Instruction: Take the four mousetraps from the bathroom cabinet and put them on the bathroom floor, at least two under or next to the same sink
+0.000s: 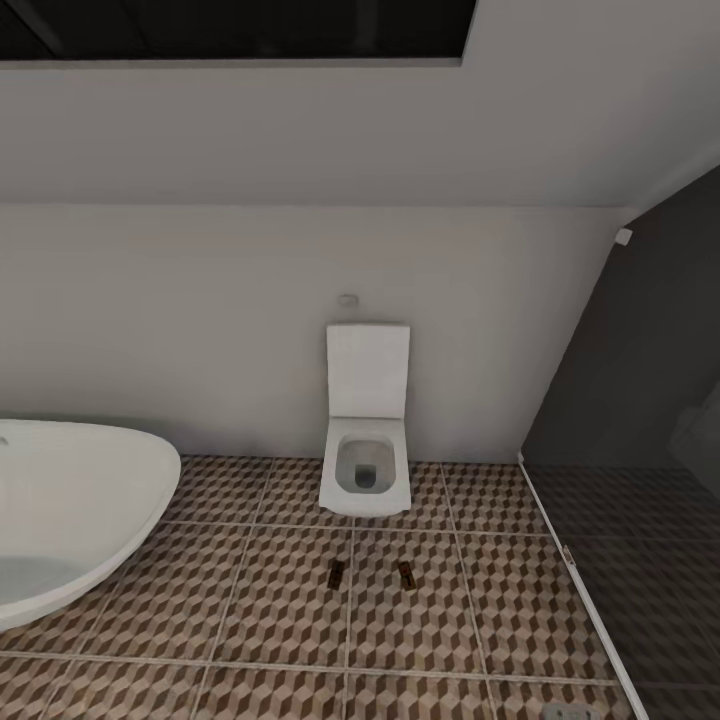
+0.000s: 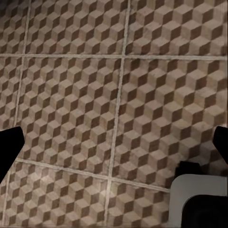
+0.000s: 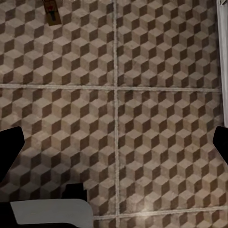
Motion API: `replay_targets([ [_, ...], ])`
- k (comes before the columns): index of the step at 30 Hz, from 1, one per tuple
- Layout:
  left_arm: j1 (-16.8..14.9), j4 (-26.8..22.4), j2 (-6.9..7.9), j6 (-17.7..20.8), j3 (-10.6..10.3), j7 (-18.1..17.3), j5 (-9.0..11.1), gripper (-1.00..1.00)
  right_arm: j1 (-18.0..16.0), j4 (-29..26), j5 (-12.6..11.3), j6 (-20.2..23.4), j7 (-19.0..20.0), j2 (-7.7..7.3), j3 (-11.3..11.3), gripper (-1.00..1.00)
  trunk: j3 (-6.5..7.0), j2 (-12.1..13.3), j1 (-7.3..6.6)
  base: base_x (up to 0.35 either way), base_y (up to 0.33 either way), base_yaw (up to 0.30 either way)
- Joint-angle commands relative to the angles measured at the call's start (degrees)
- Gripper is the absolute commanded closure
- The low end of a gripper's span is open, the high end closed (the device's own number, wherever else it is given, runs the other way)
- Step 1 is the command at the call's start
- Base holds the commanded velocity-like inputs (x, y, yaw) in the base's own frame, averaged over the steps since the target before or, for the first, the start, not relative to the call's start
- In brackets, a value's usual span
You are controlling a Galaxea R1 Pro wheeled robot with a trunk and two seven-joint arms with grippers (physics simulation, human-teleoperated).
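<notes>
Both arms point straight down at the bathroom floor (image 2: 71, 95): the left gripper (image 2: 114, 142) and the right gripper (image 3: 114, 147) each show dark fingertips spread to opposite picture edges, jaws apart, with nothing between them. Two mousetraps (image 1: 337, 573) (image 1: 406, 574) lie flat on the tiles just before the white toilet (image 1: 366, 440), apart from each other. The bathtub (image 1: 70, 510) stands well off to their left.

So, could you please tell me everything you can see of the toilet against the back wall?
The toilet is white and squarish, smooth like glazed ceramic. Its rectangular lid stands upright against the pale wall, leaving the bowl open, greyish inside. A small round button sits on the wall just above it. Its base meets the cube-patterned floor. Two mousetraps lie on the tiles in front of it, apart from it.
</notes>
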Motion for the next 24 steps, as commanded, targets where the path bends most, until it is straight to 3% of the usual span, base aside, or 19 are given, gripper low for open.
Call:
replay_targets([
  [1, -0.01, -0.2, -0.4, -0.15, -0.45, 0.61, 0.21, -1.0, -0.04, 0.02, -0.34, -0.15, -0.21, -0.03, 0.5, -1.0, -0.11, -0.11, 0.03, 0.0, 0.0, 0.0],
  [4, 0.16, -0.1, -2.06, -0.18, -0.41, 0.76, 0.18, -1.0, -0.04, 0.05, -0.34, -0.23, -0.19, -0.49, 0.52, -1.0, -0.11, -0.11, 0.03, 0.0, 0.0, 0.0],
  [8, 0.22, -0.01, -3.03, -0.23, -0.46, 0.76, 0.17, -1.0, -0.04, 0.03, -0.35, -0.3, -0.2, -0.84, 0.51, -1.0, -0.11, -0.11, 0.03, 0.0, 0.0, 0.0],
  [24, 0.25, 1.64, -3.28, -0.29, -0.49, 0.63, 0.25, -1.0, -0.04, 0.19, -0.36, -3.02, -0.31, -0.68, 0.6, -1.0, -0.11, -0.11, 0.03, 0.0, 0.0, 0.0],
])
